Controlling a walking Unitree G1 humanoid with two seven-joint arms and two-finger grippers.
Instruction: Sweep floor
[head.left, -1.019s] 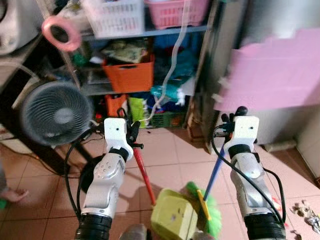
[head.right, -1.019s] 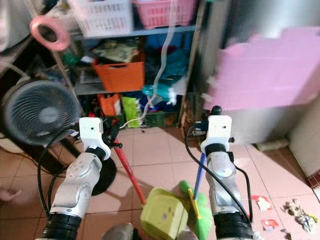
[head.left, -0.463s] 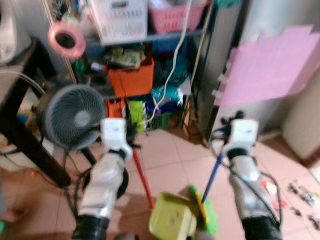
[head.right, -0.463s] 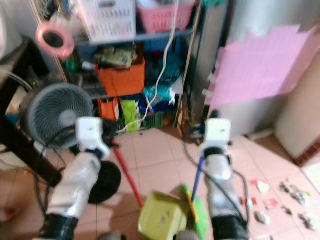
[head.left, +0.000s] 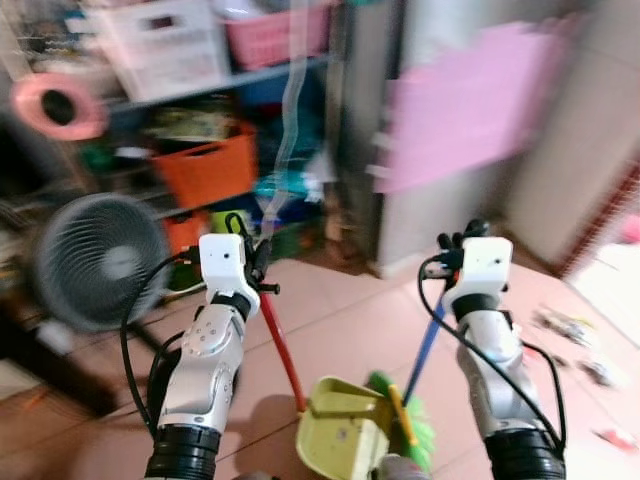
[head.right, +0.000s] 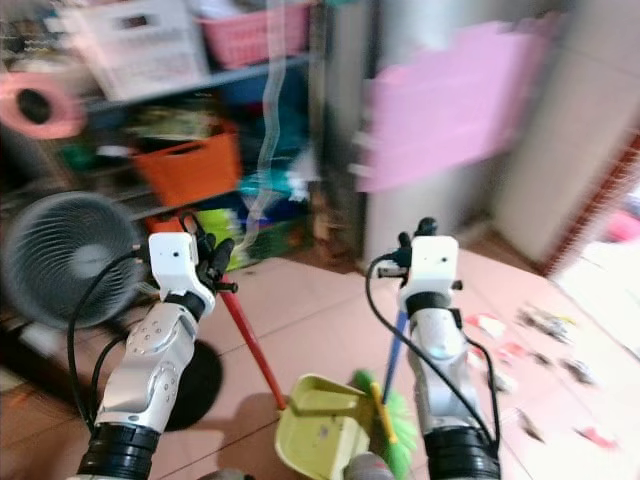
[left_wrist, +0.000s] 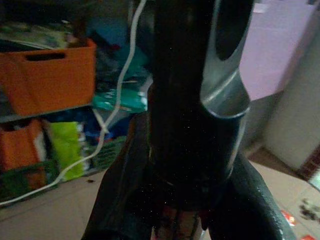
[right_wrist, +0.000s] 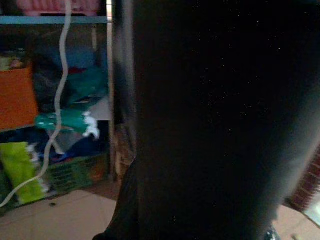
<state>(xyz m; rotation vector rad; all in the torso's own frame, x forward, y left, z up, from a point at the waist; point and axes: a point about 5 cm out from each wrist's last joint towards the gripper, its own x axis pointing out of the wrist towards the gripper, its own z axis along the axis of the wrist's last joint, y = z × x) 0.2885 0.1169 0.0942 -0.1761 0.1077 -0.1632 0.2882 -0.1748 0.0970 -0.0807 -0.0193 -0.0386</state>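
left claw (head.left: 258, 262) clamped the red dustpan handle (head.left: 280, 345); right claw (head.left: 458, 240) gripped the blue broom handle (head.left: 424, 345) | litter (head.left: 565, 325) lay right of right claw; nearer

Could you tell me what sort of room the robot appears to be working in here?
Probably a home storage or utility corner: cluttered shelves hold an orange bin and pink basket, a floor fan stands nearby, and the floor is tiled.
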